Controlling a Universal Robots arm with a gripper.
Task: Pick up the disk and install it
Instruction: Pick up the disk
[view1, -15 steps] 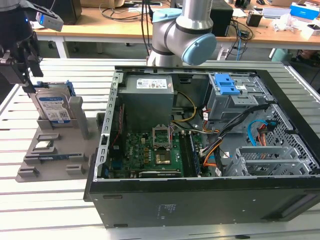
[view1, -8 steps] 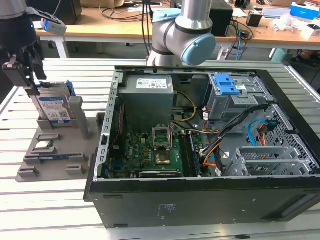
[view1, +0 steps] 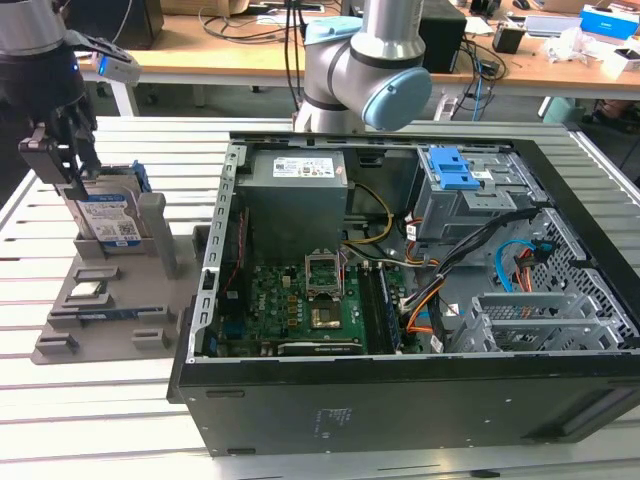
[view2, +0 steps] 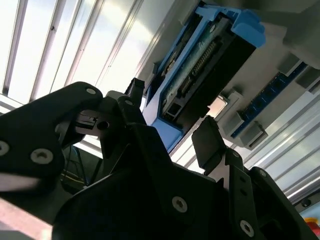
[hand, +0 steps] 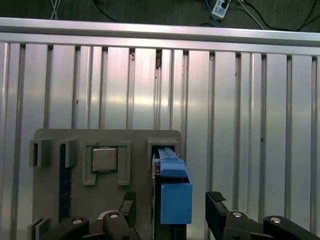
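2 fingers (hand: 216, 202) of the gripper (hand: 171, 199) stand spread, 1 on each side of the disk (hand: 172, 172). It stands on edge in the grey holder (view1: 105, 300), beside the open computer case (view1: 400, 410).

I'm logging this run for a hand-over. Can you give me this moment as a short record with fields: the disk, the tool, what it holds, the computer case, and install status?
disk: standing on edge in a slot of the grey holder, on the exterior view's left
tool: open, directly over the disk, fingers either side of it, gaps visible in the first wrist view
held: nothing
computer case: open, lying on the slatted table, to the exterior view's right of the holder
installed: not yet
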